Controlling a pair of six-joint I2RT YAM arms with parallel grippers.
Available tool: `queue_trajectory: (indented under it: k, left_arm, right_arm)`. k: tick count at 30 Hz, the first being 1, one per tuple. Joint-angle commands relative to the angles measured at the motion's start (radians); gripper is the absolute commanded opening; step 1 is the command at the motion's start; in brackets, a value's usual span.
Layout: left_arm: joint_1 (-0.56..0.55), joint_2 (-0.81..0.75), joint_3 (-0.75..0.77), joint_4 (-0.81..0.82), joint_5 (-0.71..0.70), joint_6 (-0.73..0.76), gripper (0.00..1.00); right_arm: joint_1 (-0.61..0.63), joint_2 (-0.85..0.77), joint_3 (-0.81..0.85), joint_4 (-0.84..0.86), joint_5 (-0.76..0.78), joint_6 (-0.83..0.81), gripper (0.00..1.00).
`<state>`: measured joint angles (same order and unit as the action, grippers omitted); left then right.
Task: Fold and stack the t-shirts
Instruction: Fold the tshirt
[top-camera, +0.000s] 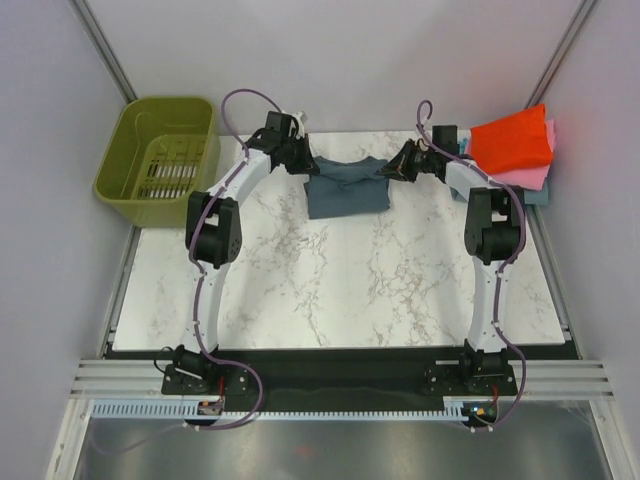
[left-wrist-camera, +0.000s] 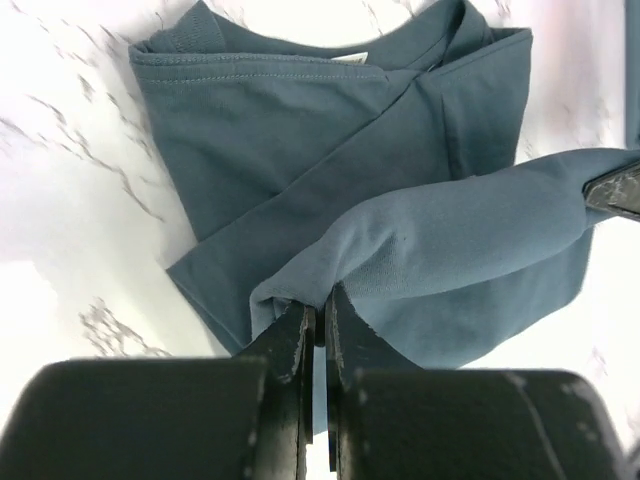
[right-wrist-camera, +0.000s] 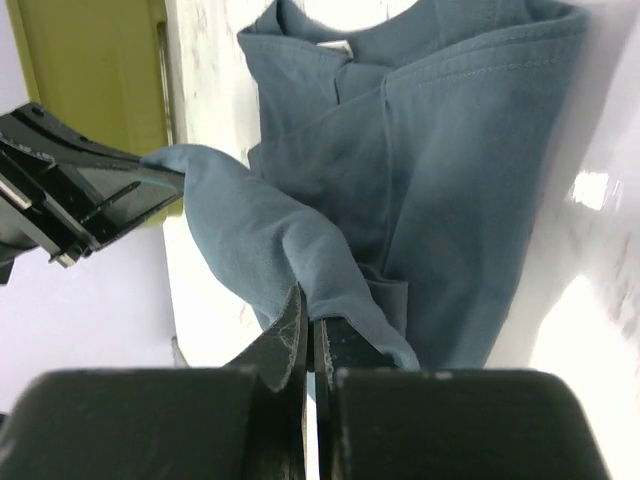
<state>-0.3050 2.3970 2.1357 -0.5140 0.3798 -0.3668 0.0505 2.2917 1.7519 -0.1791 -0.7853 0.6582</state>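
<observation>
Left wrist view: the left claw (left-wrist-camera: 318, 318) is clenched on a lifted fold of the slate blue-grey t-shirt (left-wrist-camera: 300, 140); the right claw (right-wrist-camera: 308, 312) grips that fold's other end. The shirt lies at the table's (top-camera: 330, 280) far edge, folded t-shirts (top-camera: 512, 145) stacked at the far right corner

The white marble-patterned table (top-camera: 340, 290) carries 1 slate blue-grey t-shirt (top-camera: 345, 190) at its far middle. At the far-right corner lie 3 folded t-shirts (top-camera: 515, 150), stacked red-orange over pink over teal. An olive-green basket (top-camera: 160, 160) sits at the far-left corner.
</observation>
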Motion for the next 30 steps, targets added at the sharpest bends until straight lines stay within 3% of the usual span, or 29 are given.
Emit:
queue_trajectory:
  k: [1,5,6,8,9,10,11,12,13,15,21,30]
  left_arm:
    - [0.003,0.017,0.082,0.077,-0.117,0.071,0.02]
    - [0.003,0.027,0.099,0.091,-0.209,0.078,0.02]
    - [0.003,0.028,0.105,0.097,-0.235,0.094,0.07]
    - [0.0,0.037,0.131,0.111,-0.294,0.12,0.16]
    - [-0.002,0.039,0.141,0.115,-0.32,0.15,0.26]
    - [-0.003,0.037,0.159,0.12,-0.364,0.163,0.4]
    - [-0.005,0.033,0.168,0.126,-0.375,0.187,0.69]
    - [-0.009,0.025,0.174,0.126,-0.377,0.201,0.8]
    - [-0.014,0.018,0.184,0.127,-0.43,0.212,0.9]
    - [-0.026,-0.018,0.184,0.129,-0.444,0.229,0.99]
    - [-0.057,-0.119,0.122,0.079,-0.337,0.246,0.99]
    - [-0.059,-0.171,-0.049,-0.003,0.028,0.184,0.93]
  right_arm:
    - [-0.005,0.057,0.147,0.067,0.035,0.001,0.0]
    - [-0.003,0.106,0.224,0.07,0.057,0.003,0.0]
    - [-0.003,0.112,0.233,0.075,0.061,0.004,0.06]
    - [-0.001,0.135,0.262,0.075,0.083,-0.002,0.28]
    - [0.0,0.143,0.276,0.078,0.101,-0.009,0.44]
    - [0.0,0.153,0.311,0.079,0.101,-0.038,0.54]
    - [0.002,0.155,0.329,0.079,0.1,-0.06,0.63]
    - [0.005,0.153,0.345,0.078,0.104,-0.075,0.73]
    - [0.005,0.14,0.365,0.076,0.109,-0.087,0.75]
    - [0.006,0.118,0.363,0.072,0.109,-0.101,0.77]
    - [0.012,0.029,0.256,0.07,0.046,-0.075,0.78]
    - [0.058,0.069,0.138,0.142,-0.054,0.032,0.77]
